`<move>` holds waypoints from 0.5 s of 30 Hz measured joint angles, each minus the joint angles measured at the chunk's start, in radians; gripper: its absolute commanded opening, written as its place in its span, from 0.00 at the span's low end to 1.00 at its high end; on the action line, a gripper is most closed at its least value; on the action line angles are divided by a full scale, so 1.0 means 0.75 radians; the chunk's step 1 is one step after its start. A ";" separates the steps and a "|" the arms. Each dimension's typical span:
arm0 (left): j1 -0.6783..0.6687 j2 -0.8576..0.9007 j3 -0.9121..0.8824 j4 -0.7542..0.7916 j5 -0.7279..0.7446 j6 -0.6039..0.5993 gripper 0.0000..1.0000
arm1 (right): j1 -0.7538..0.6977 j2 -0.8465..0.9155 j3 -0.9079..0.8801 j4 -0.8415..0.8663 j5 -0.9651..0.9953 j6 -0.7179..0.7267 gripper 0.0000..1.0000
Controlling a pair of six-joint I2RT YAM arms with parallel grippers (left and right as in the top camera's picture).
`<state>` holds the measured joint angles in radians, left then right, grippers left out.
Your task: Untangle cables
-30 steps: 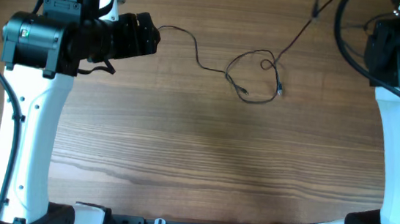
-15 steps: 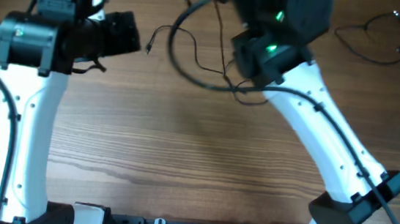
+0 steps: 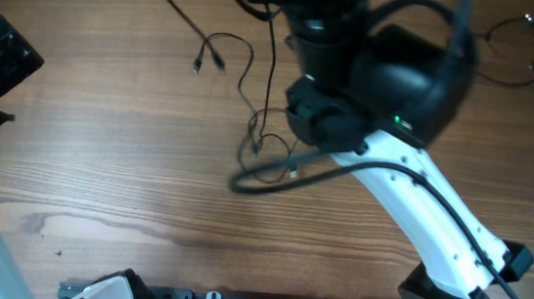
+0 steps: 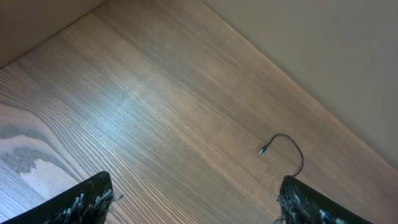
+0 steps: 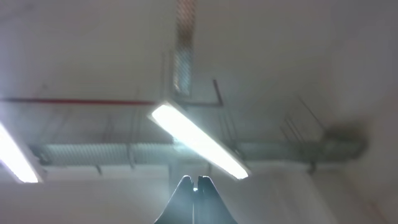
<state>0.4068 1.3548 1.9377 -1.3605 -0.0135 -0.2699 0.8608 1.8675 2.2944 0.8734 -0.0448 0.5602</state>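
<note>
Thin dark cables [image 3: 227,38] sprawl near the far edge of the brown wooden table [image 3: 145,187], leaving open wood nearer, with the left gripper [image 4: 199,205] spread wide and the right gripper [image 5: 196,184] pinched together.

3 cameras: 1 above, 2 on the wrists.
The overhead view looks straight down on the table [image 3: 145,187] from high up. The left wrist view slants down at the same table from nearer, sharing a curled cable [image 4: 265,149] end. The right wrist view faces up at ceiling lights [image 5: 199,142].
</note>
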 measured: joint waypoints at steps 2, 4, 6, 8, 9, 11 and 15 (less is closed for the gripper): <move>0.000 0.014 0.000 -0.012 0.000 0.004 0.87 | 0.010 -0.004 0.051 0.017 -0.008 -0.047 0.04; 0.000 0.014 0.000 -0.023 0.000 0.005 0.88 | -0.010 -0.004 0.051 0.007 0.020 -0.166 0.04; 0.000 0.014 0.000 -0.022 0.000 0.009 0.88 | -0.115 -0.014 0.051 -0.070 0.087 -0.382 0.04; 0.000 0.014 0.000 -0.021 -0.001 0.009 0.88 | -0.320 -0.038 0.050 -0.155 0.183 -0.615 0.04; 0.000 0.014 0.000 -0.025 0.001 0.009 0.88 | -0.455 -0.055 0.049 -0.211 0.217 -0.772 0.04; 0.000 0.014 0.000 -0.025 0.000 0.009 0.88 | -0.663 -0.071 0.049 -0.246 0.274 -0.980 0.04; 0.000 0.018 0.000 -0.021 0.001 0.009 0.89 | -0.852 -0.109 0.047 -0.169 0.277 -1.222 0.04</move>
<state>0.4068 1.3682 1.9377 -1.3762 -0.0128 -0.2630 0.2214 1.7859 2.3299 0.7467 0.1631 -0.3565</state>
